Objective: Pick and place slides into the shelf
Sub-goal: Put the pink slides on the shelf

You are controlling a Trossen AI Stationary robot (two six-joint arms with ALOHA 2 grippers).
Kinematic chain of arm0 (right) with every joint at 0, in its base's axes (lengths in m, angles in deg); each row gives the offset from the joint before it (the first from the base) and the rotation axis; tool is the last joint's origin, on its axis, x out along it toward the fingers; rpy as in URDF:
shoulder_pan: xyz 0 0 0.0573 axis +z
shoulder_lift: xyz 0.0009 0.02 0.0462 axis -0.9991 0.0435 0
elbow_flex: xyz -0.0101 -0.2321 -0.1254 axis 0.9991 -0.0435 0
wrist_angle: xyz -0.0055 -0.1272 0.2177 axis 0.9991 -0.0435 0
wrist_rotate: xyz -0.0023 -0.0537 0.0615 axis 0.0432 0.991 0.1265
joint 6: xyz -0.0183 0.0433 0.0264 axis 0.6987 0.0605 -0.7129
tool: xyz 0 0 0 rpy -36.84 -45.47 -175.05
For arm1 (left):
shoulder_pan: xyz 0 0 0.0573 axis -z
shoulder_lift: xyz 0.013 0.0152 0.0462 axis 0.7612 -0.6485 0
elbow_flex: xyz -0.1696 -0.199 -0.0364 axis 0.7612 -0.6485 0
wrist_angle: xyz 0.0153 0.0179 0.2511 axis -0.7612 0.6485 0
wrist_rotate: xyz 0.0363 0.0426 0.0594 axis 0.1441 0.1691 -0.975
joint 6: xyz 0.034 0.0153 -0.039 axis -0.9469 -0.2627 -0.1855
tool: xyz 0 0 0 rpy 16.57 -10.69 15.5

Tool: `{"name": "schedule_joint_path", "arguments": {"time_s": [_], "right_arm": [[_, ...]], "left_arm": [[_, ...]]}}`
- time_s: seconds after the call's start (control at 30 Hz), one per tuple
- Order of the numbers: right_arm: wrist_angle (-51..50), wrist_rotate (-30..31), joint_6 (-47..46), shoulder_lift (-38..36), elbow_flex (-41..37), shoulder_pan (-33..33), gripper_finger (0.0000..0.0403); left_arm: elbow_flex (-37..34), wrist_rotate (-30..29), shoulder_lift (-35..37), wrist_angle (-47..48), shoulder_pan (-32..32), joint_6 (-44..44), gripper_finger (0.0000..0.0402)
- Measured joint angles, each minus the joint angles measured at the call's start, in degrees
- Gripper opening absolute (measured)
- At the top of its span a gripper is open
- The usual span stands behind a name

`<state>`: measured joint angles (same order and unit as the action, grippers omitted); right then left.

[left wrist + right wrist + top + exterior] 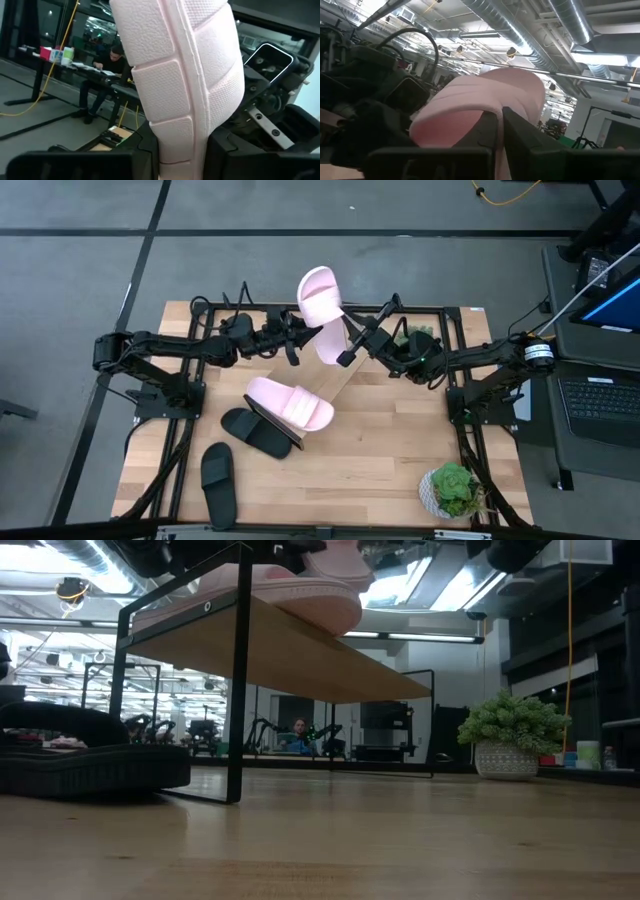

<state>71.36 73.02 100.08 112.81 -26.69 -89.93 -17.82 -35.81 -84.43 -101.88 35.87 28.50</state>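
Pink slide [322, 310] is up in the air at 12 o'clock of the tabletop [400, 450], over the far end of the shelf [335, 385], and both arms meet on it. Right gripper [352, 348] is clamped on its edge; you can see the dark fingers [520, 145] pinching the pink foam in the right wrist view. Left gripper [292, 340] sits on the opposite side with the ribbed sole standing between its fingers [125, 160]. I'd say it's closing on the slide, but you can't confirm a firm grip from these views.

Risks from here, as I judge them:
- Two arms on one soft slide. If they move out of sync, the foam twists or pops out of one grip.
- Right grip is only on a thin edge. A tug could slip it and drop the slide onto the shelf's frame or off the back.
- Shelf board is level. Release too high or off-angle and the slide could bump into the second pink slide [290, 402] already lying on the near end.

Look of the held slide: pale pink, wide strap, sole textured in quilted panels with a raised seam, tilted up on its side.

Two black slides are down on the tabletop: one [256, 430] between 8 and 9 o'clock just beside the shelf, another [218, 478] farther out toward 8 o'clock.
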Motion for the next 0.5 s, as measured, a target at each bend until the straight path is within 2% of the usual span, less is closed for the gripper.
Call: {"name": "schedule_joint_path", "arguments": {"time_s": [0.17,0.5], "right_arm": [[-0.83,0.78,0.02,-0.04,0.08,1.88,0.0032],[-4.80,3.29,-0.38,-1.10,0.19,6.21,0.0104]], "left_arm": [[-0.04,2.52,0.01,-0.09,-1.32,-1.28,0.0082],[-0.21,5.58,3.45,-0.38,-4.28,-2.96,0.0079]]}}
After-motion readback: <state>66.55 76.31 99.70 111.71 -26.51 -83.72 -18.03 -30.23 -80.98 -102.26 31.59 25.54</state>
